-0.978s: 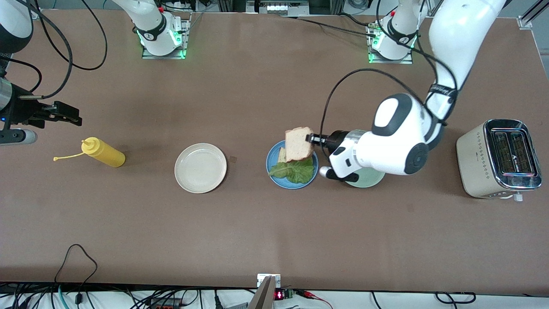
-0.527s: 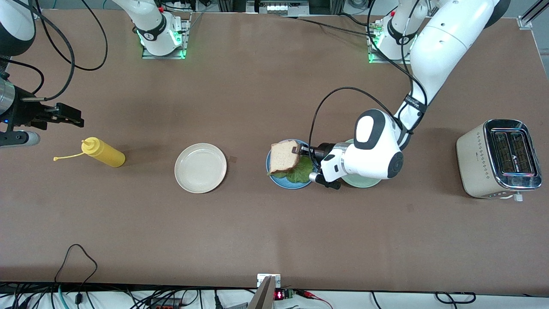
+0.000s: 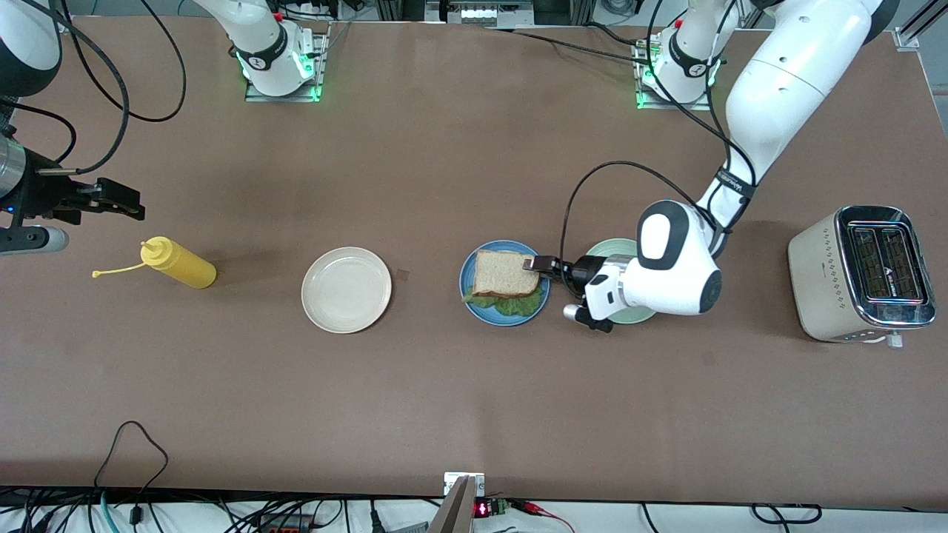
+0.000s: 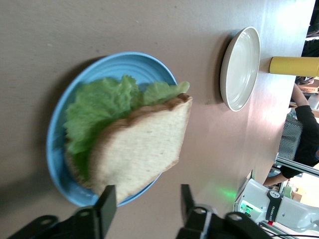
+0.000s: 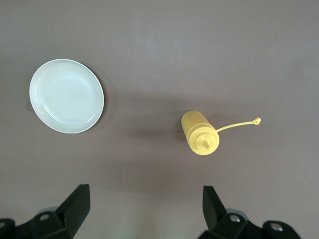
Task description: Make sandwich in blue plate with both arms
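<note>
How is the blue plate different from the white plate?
The blue plate holds bread and green lettuce; the white plate holds nothing. The blue plate has the left gripper open at its edge; the white plate has no gripper near. Both are round and sit flat on the table.

The front camera hangs high, facing both bases across the table (image 3: 444, 407). The left wrist camera sits close over the blue plate (image 4: 57, 149); the right wrist camera looks straight down from higher. All three catch the cream plate (image 3: 346, 289).

The sandwich (image 3: 505, 277), pale bread over ruffled green lettuce, is laid on the round blue plate (image 3: 469, 283).
</note>
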